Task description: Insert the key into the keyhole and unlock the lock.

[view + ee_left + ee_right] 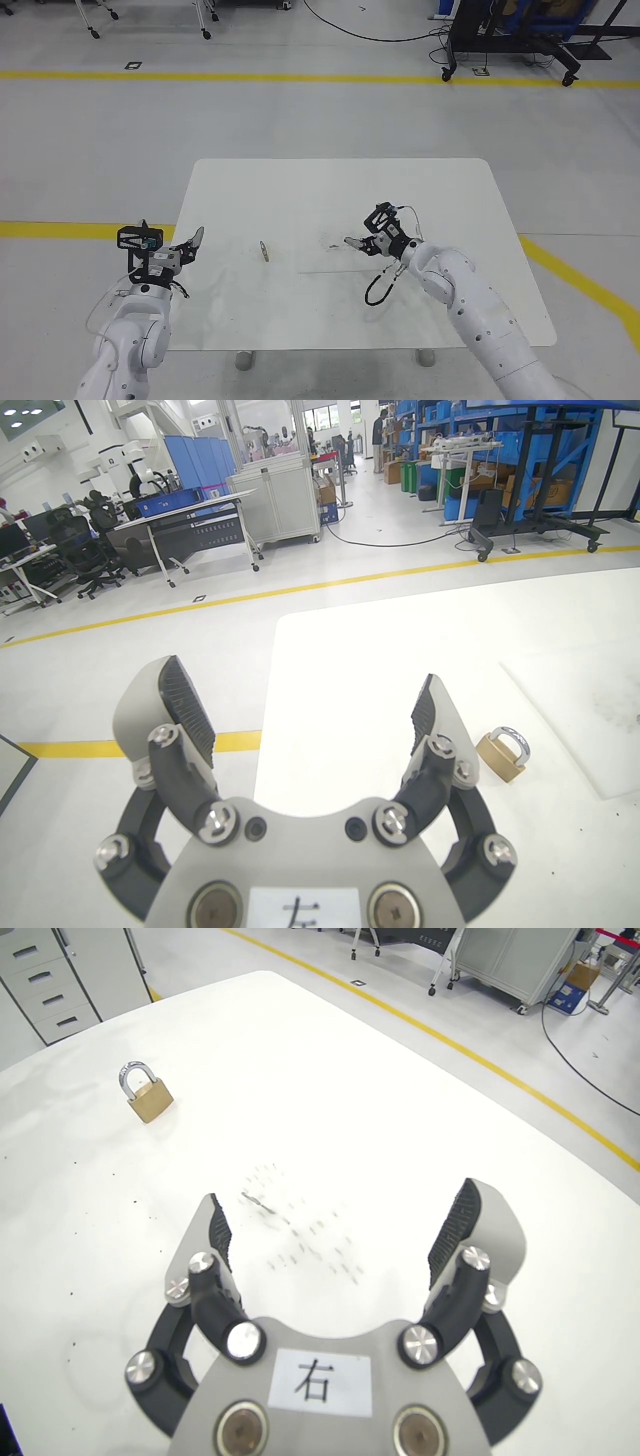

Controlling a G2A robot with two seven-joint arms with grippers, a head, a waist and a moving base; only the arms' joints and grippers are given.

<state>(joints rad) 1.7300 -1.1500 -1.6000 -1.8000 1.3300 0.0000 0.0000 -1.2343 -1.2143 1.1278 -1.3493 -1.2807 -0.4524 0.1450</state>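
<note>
White table point(430, 190), brass padlock point(149, 1100), key point(258, 1204) near right gripper point(342, 1193)

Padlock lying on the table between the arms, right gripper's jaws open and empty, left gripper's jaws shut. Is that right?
Not quite. The left gripper has its jaws open and empty, as the left wrist view shows. The padlock does lie on the table between the arms, and the right gripper also has open, empty jaws.
</note>
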